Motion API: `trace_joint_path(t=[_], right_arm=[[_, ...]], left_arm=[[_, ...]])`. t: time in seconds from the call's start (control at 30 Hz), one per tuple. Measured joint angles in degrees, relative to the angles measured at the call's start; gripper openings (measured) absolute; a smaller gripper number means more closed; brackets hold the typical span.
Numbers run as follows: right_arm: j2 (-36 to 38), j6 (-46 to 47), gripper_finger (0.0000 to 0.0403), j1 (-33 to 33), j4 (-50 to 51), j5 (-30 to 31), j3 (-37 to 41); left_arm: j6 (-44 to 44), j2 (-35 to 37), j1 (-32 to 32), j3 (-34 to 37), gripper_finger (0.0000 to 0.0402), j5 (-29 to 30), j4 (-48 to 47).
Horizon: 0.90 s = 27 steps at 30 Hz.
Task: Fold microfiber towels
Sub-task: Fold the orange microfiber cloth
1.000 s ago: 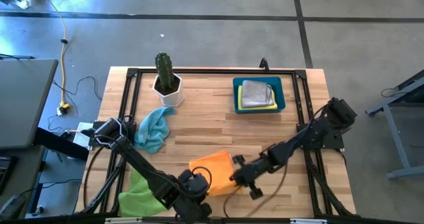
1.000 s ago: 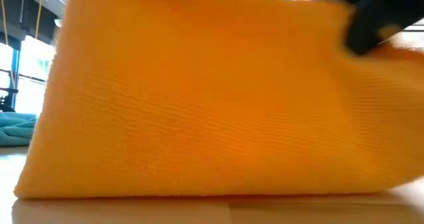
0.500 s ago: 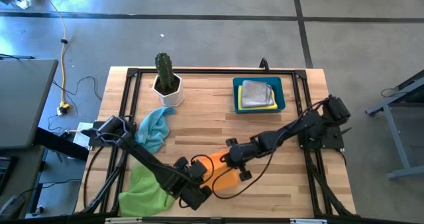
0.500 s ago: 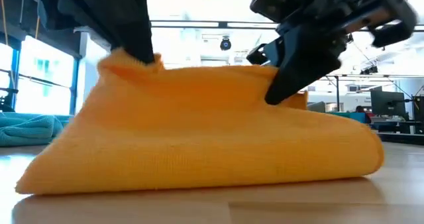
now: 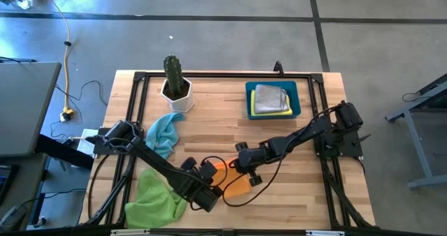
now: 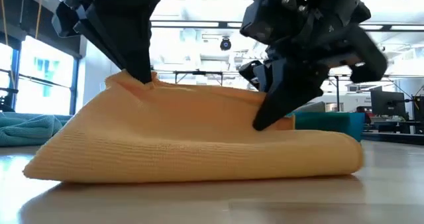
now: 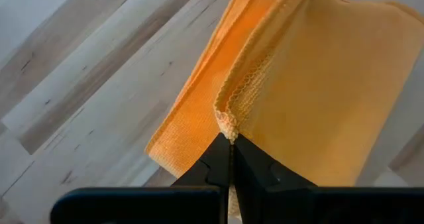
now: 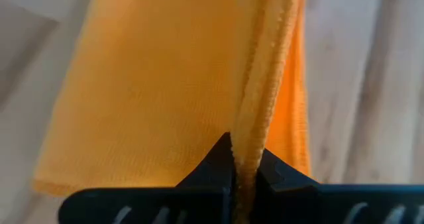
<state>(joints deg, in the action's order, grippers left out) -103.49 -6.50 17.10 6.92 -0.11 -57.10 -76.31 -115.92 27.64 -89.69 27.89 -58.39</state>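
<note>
High view: both grippers, left gripper (image 5: 207,172) and right gripper (image 5: 236,163), are pinching the orange towel (image 5: 236,186) mid-fold at six o'clock, grey towel (image 5: 269,98) binned, green (image 5: 155,200) and blue (image 5: 162,133) towels awaiting.

Both arms reach low, jaws pinched tight.

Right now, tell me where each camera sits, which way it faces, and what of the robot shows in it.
High view: above the table, looking straight down; both arms meet over the orange towel; cactus, blue bin.
Low view: at tabletop height, looking level across; both end effectors pinch the orange towel's raised edge.
Left wrist view: on the left arm, looking past the left end effector, shut on a towel corner.
Right wrist view: on the right arm, looking past the right end effector, shut on the towel's edge.
Shared: all four show the orange towel.
</note>
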Motion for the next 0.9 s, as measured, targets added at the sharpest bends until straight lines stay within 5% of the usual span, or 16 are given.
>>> trace_joint_path(t=[0.33, 0.57, 0.9], right_arm=[[-0.14, -2.56, 0.0087, 0.00, 0.48, 5.09, 0.04], [-0.13, -0.48, 0.0148, 0.16, 0.80, 5.13, 0.04], [3.07, 2.65, 0.0158, 0.17, 5.73, 10.68, 0.07]], left_arm=[[3.00, -1.74, -1.14, 0.07, 0.0011, -2.87, -2.07], [4.87, -3.60, -2.86, 0.07, 0.0088, -2.77, -2.51], [1.48, -3.37, -4.25, -0.49, 0.0162, -5.44, -15.58]])
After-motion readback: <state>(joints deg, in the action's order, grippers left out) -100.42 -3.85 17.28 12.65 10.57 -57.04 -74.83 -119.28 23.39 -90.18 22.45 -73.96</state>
